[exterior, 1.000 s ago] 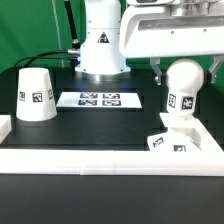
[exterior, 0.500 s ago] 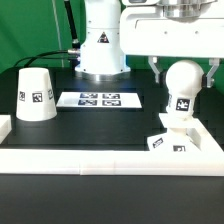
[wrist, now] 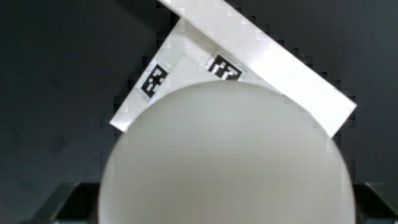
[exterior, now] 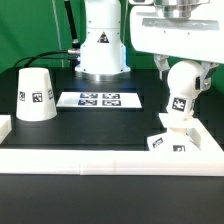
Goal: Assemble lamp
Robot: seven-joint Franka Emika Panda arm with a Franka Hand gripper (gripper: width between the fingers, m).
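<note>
Roughly midway by the look of it, judged from the layout alone. Bulb (exterior: 183,90) neck-down on the base (exterior: 168,140), near the front corner of the counter (exterior: 110,125) on the exterior view's right, leaning slightly rather than bolt upright; no telling whether fully seated in its socket or only resting there. Claw (exterior: 185,70) down over the bulb, one dark finger close along each side of the ball; impossible to say from either view whether pressing on it or merely flanking it with a sliver of gap. From the wrist view, little beyond the round white top of the bulb filling the frame, with the tagged base peeking out past it. Left to do, as a guess: finishing the bulb's seating if not done, then fetching the shade (exterior: 35,95) and lowering it over the bulb. Shade well apart from the rest, narrow end up, close to the counter's edge on the exterior view's left, untouched by anything. Surface matte black, fenced along the front edge and both front corners by a white rail (exterior: 100,158). Marker board (exterior: 100,99) flat in the middle, toward the back edge. Just inside that edge, the arm's white pedestal (exterior: 100,45); beyond it, a few cables and a green backdrop.
</note>
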